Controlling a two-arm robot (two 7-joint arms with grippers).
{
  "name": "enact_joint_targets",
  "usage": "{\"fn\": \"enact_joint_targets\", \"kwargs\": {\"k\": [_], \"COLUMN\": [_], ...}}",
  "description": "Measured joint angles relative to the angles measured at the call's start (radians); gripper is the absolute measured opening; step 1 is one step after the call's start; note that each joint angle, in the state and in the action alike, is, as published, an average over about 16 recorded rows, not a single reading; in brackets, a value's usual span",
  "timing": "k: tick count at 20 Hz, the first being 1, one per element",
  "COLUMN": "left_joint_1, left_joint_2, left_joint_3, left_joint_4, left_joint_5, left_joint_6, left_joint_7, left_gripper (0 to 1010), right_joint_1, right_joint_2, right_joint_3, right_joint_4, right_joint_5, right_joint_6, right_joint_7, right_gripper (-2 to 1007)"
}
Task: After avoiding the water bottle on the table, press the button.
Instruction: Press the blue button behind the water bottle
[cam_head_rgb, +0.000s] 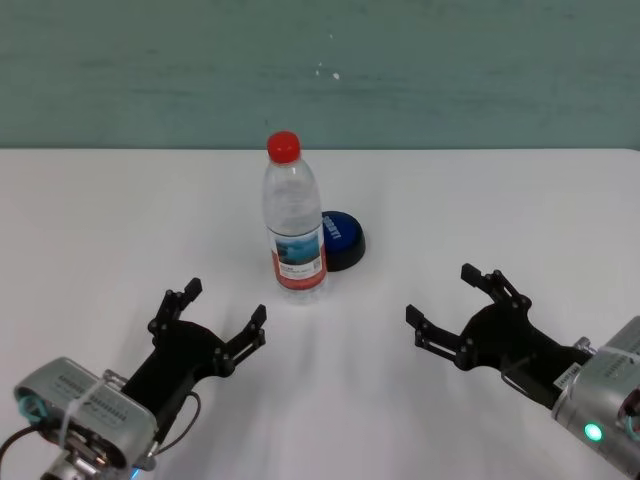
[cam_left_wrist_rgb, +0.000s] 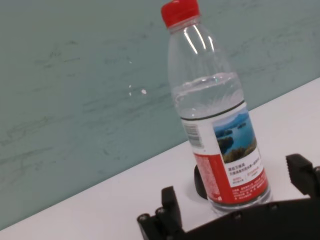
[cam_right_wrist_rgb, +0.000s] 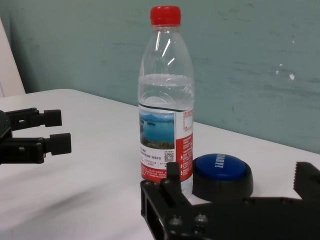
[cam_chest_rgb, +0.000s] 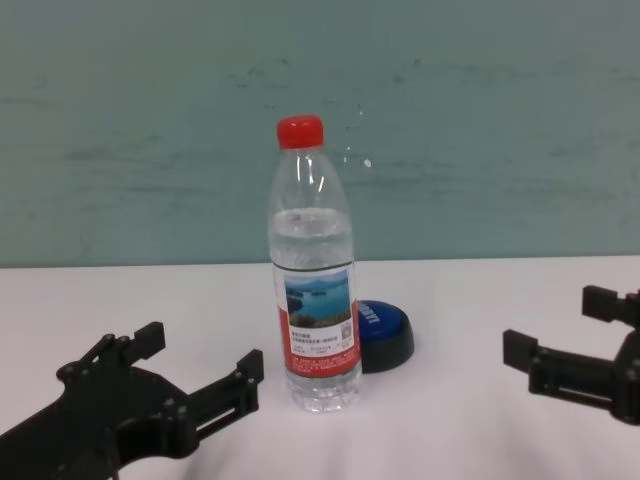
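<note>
Head view: bottle (cam_head_rgb: 294, 214) upright at table (cam_head_rgb: 100, 220) centre; button (cam_head_rgb: 341, 240) touching at 2 o'clock. Left gripper (cam_head_rgb: 212, 308) at 7 o'clock, right gripper (cam_head_rgb: 448, 295) at 4 o'clock, both wide, empty.

Water bottle (cam_head_rgb: 294, 215): clear plastic, red screw cap, label with a blue-and-green lake photo above a red band carrying small white print, plus a white strip with a barcode visible in the left wrist view. Button (cam_head_rgb: 341, 238): blue dome top with small white lettering, black base; table (cam_head_rgb: 480, 200) plain white, wall (cam_head_rgb: 320, 70) behind it mottled teal-green with a few white specks. Left gripper (cam_head_rgb: 213, 314) and right gripper (cam_head_rgb: 450, 299) both matte black, on grey-silver wrist housings, the right one showing a small green light.
</note>
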Motion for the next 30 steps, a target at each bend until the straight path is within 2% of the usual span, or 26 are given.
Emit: {"fn": "enact_joint_targets", "kwargs": {"k": [10, 17, 23, 30], "left_joint_1": [0.0, 0.0, 0.0, 0.0], "left_joint_2": [0.0, 0.0, 0.0, 0.0], "left_joint_3": [0.0, 0.0, 0.0, 0.0], "left_joint_4": [0.0, 0.0, 0.0, 0.0], "left_joint_5": [0.0, 0.0, 0.0, 0.0], "left_joint_6": [0.0, 0.0, 0.0, 0.0], "left_joint_7": [0.0, 0.0, 0.0, 0.0], "left_gripper": [1000, 1000, 1000, 1000], "right_joint_1": [-0.031, -0.04, -0.03, -0.016], "right_joint_2": [0.017, 0.017, 0.01, 0.003], "right_joint_3": [0.047, 0.076, 0.08, 0.075], "right_joint_4": [-0.009, -0.003, 0.013, 0.03], "right_joint_5": [0.032, 0.053, 0.073, 0.089], "right_joint_6": [-0.019, -0.028, -0.029, -0.026], "right_joint_7": [-0.005, -0.009, -0.007, -0.004], "right_gripper": [1004, 1004, 1004, 1004]}}
